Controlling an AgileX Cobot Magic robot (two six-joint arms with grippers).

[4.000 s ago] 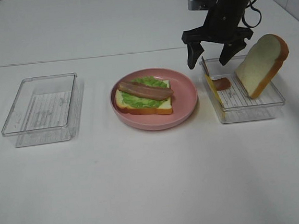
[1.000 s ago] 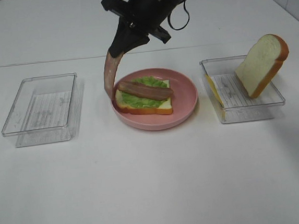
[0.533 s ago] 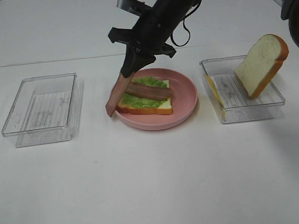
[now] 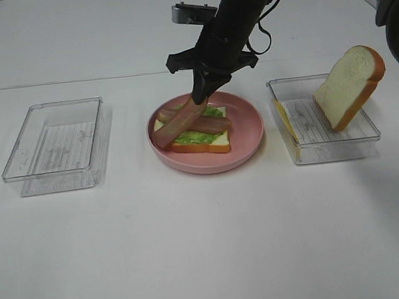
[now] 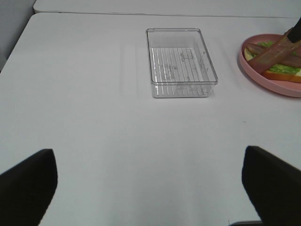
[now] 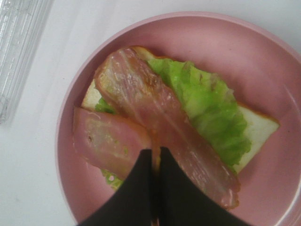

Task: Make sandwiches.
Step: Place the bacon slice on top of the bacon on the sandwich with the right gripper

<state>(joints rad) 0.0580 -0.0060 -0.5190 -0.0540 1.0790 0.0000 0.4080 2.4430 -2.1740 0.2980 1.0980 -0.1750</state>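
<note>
An open sandwich [image 4: 202,141] lies on the pink plate [image 4: 250,127]: one bread slice, green lettuce [image 6: 207,108] and a bacon strip [image 4: 215,123]. My right gripper [image 4: 204,93] hangs over the plate, shut on the upper end of a second bacon strip [image 4: 176,123]. That strip slants down to the left, and its lower part rests across the first one. In the right wrist view the fingertips [image 6: 141,179] are pinched together above the crossed strips. My left gripper [image 5: 150,188] is open and empty, well back from the plate [image 5: 273,84].
A clear tray [image 4: 338,141] right of the plate holds a bread slice [image 4: 350,87] leaning on its far corner and yellow cheese [image 4: 285,124] against its left wall. An empty clear tray [image 4: 56,144] sits left of the plate, also in the left wrist view [image 5: 183,84].
The right gripper has moved right and down over the plate. The bacon strip, which hung beside the plate's left rim, now lies across the sandwich. The left arm has not moved.
</note>
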